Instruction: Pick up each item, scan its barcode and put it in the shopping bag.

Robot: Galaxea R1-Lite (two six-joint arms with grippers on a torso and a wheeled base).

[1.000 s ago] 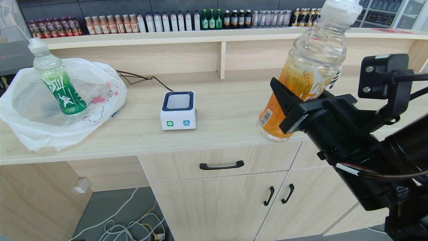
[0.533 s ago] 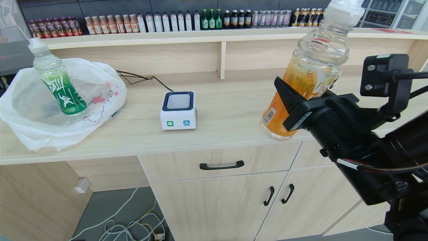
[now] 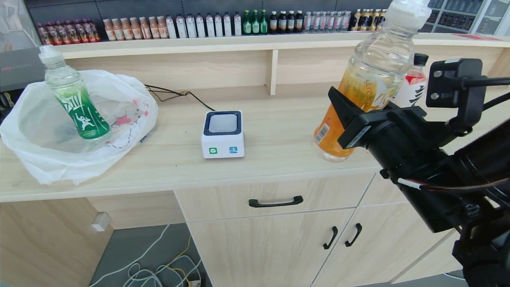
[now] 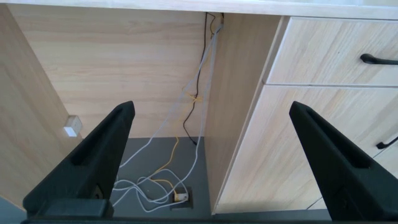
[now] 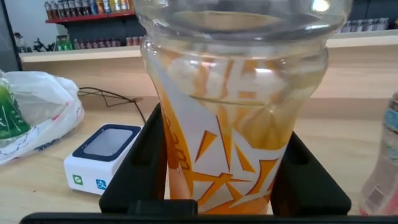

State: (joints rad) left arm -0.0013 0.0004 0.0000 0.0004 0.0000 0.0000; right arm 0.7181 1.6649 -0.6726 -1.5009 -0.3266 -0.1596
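Right gripper is clamped on the orange bottle around its middle. You've got it held well to the right of the scanner, tilted so the cap leans away from the scanner. The barcode sits low on the bottle, on the side turned toward the scanner, which helps you.

The step in hand, I'd say, is the scan. Carry the bottle across and bring that barcode over the scanner's window. The window faces up, so you'll likely need to tip the bottle over further, barcode down, and hold it close above without touching.

Keep the grip firm — the bottle looks smooth and part-full, and the liquid may slosh as you tip. Mind the black-capped bottle standing just beyond the held one, farther from the scanner.

The shopping bag lies on the tabletop well to the scanner's left, with the green bottle leaning inside. Left gripper hangs spread wide, nothing in it, below the tabletop.
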